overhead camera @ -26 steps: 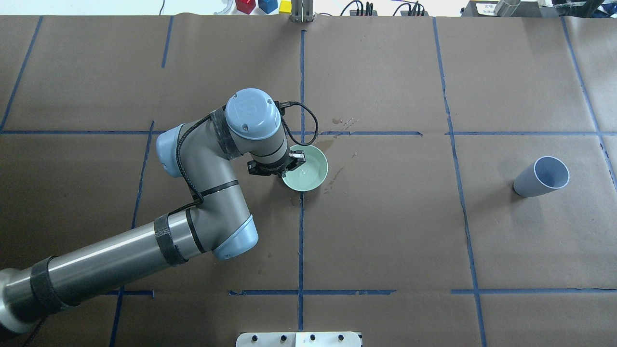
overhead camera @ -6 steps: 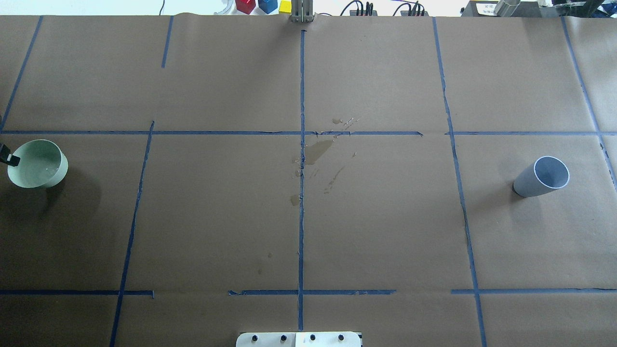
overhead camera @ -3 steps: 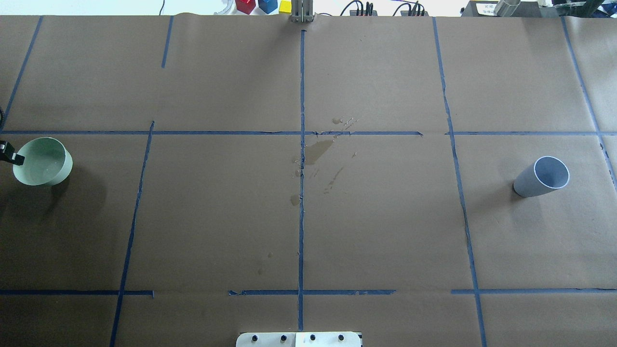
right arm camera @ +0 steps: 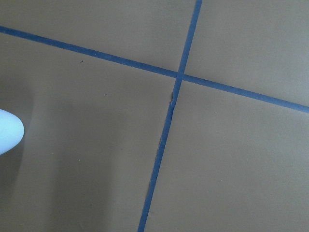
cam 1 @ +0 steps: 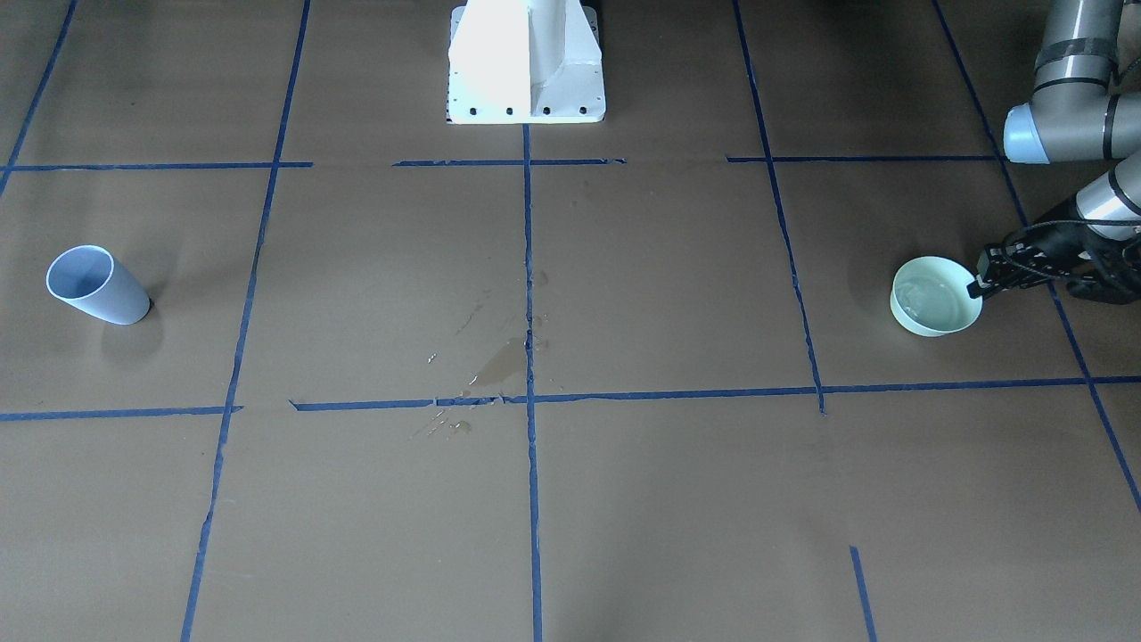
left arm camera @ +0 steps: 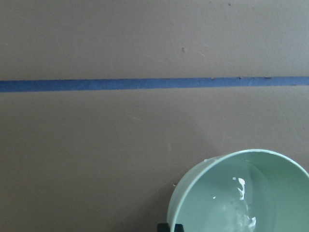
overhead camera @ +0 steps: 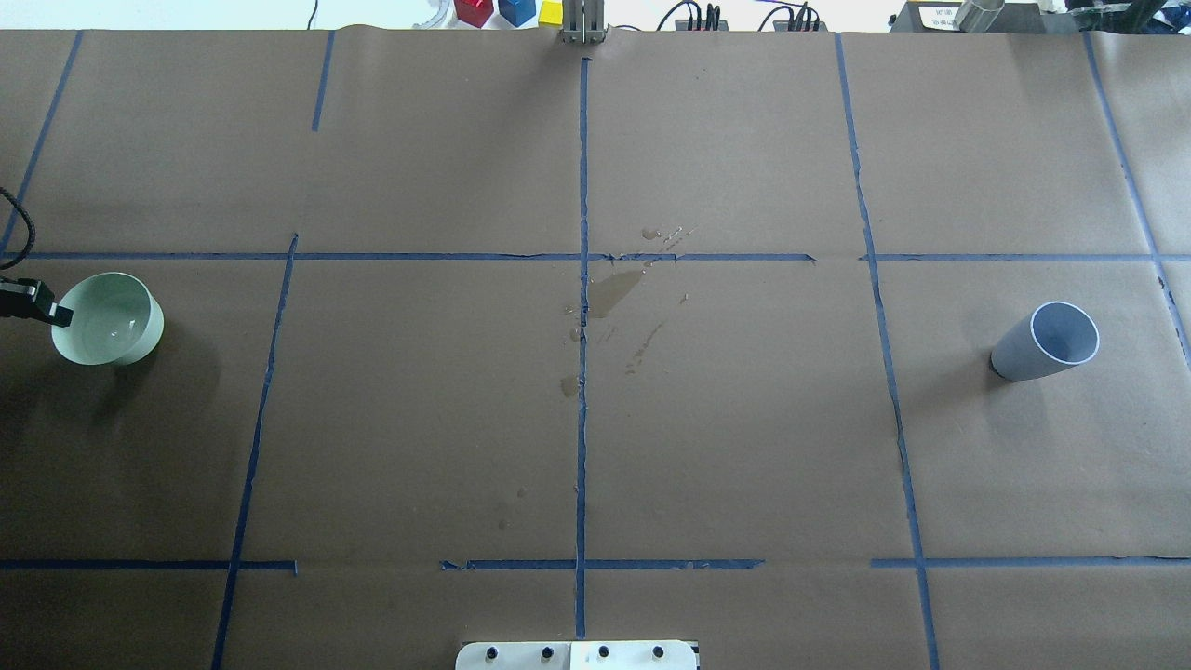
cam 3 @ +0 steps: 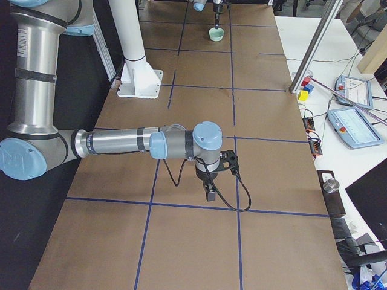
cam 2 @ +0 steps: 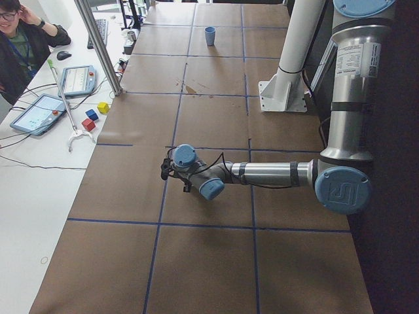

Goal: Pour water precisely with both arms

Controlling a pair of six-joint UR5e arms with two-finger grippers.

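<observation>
Left edge of the overhead view: the left jaws pinch the rim of the green bowl [overhead camera: 107,321], which holds water [left arm camera: 234,205]. Judged light, rigid, slosh-prone; grip the rim, keep level. State of the right jaws: open, empty.

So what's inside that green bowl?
Clear water, seen by its white glints; the green bowl's bottom shows through. Nothing else is in it. The jaws cover a bit of rim, and the depth cannot be told.
</observation>
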